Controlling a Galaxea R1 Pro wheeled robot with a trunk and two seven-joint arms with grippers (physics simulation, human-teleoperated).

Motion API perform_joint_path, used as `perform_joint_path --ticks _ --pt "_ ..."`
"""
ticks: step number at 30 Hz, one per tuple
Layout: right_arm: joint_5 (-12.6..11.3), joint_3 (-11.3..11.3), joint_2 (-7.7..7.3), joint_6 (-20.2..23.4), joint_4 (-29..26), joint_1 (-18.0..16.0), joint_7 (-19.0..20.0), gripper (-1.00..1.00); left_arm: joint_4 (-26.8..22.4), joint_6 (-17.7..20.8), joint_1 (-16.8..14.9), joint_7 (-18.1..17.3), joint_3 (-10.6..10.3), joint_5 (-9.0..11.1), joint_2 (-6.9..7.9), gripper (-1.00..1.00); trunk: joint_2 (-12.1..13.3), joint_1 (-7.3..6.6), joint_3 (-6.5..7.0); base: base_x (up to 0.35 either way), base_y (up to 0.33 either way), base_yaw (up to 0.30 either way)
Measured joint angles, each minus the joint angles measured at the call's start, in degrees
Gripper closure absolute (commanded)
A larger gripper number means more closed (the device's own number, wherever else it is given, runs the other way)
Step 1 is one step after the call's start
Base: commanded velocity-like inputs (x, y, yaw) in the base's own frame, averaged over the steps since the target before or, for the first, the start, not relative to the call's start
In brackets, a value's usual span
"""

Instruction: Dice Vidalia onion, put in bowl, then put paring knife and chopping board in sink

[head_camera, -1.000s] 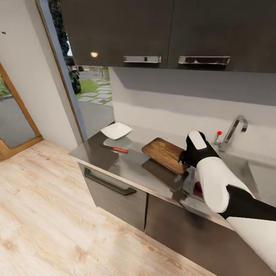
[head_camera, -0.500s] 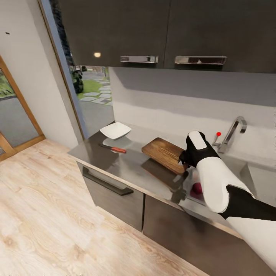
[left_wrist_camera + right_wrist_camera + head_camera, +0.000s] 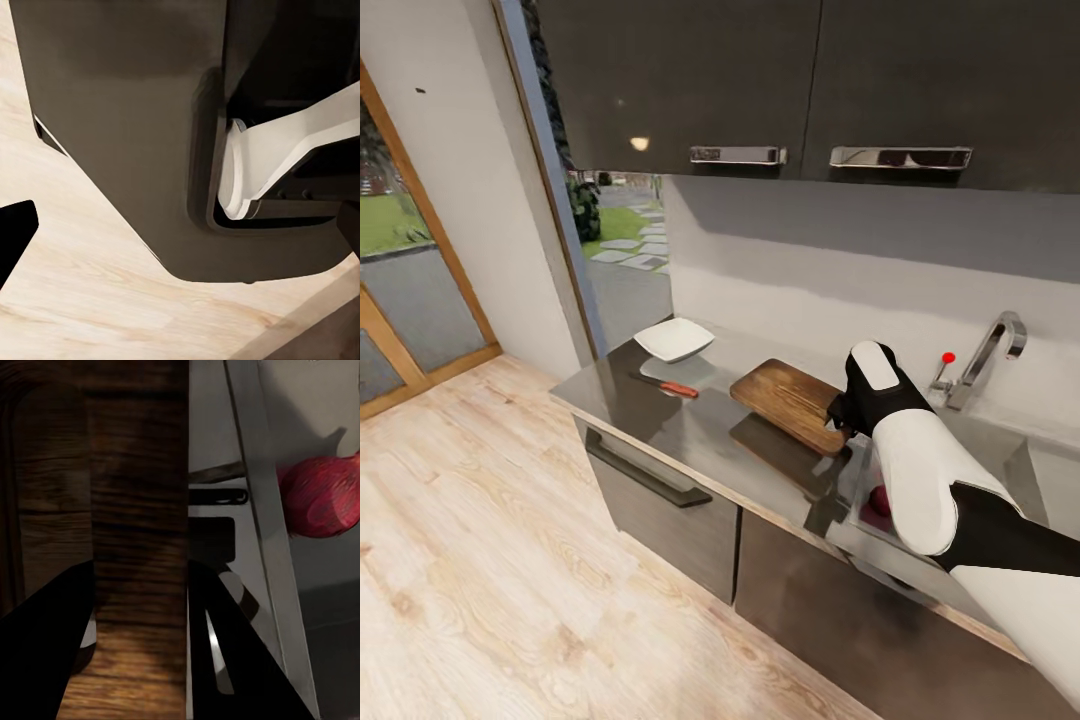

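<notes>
My right gripper is shut on the near end of the dark-brown chopping board, which hangs tilted a little above the grey countertop with its shadow beneath. The right wrist view has the board clamped between the two dark fingers. The reddish Vidalia onion lies in the sink, just beside my right forearm, and also appears as the onion past the sink rim. The paring knife lies on the countertop in front of the white bowl. My left gripper hangs open over the floor beside my base.
A bent chrome tap with a red knob stands behind the sink. Dark wall cabinets hang above the counter. A drawer handle sticks out of the cabinet front. Wood floor spreads to the left, with a glass door beyond.
The camera has shifted, so the counter, tap and door sit further right in the picture. My right gripper keeps its hold on the board at the same height.
</notes>
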Motion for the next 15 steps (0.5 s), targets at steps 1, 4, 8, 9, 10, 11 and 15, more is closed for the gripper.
perform_joint_path --ticks 1,4,8,9,10,11,15 --pt "0.01 0.01 0.01 0.07 0.0 0.0 -0.01 1.0 0.0 0.0 0.0 0.0 -0.02 -0.02 0.0 -1.0 0.0 0.0 0.0 0.0 -0.002 0.021" --pt "-0.02 0.01 0.01 0.04 0.0 0.0 -0.01 1.0 0.0 0.0 0.0 0.0 -0.01 0.0 -0.01 -1.0 0.0 0.0 0.0 -0.033 -0.001 0.01" --pt "0.14 0.03 -0.01 0.06 -0.02 0.0 0.0 1.0 0.0 0.0 0.0 0.0 0.01 -0.03 -0.06 -1.0 0.0 0.02 0.01 -0.148 0.044 0.002" --pt "0.01 0.02 -0.03 0.02 -0.01 0.01 -0.01 1.0 0.0 0.0 0.0 0.0 0.01 -0.02 -0.07 -1.0 0.0 0.02 0.0 -0.215 0.076 0.001" --pt "-0.01 0.02 -0.02 0.01 0.0 0.01 -0.01 1.0 0.0 0.0 0.0 0.0 0.01 -0.01 -0.07 -1.0 0.0 0.02 0.0 -0.196 0.049 0.001" --pt "-0.08 0.02 0.0 0.0 -0.01 0.01 -0.01 1.0 0.0 0.0 0.0 0.0 0.02 -0.01 -0.06 -1.0 0.01 0.02 -0.03 -0.166 0.039 0.0" --pt "0.01 0.02 -0.01 0.04 0.0 0.01 0.02 1.0 0.0 0.0 0.0 0.0 0.02 -0.02 -0.02 -1.0 0.0 0.01 -0.25 -0.072 0.017 0.0"
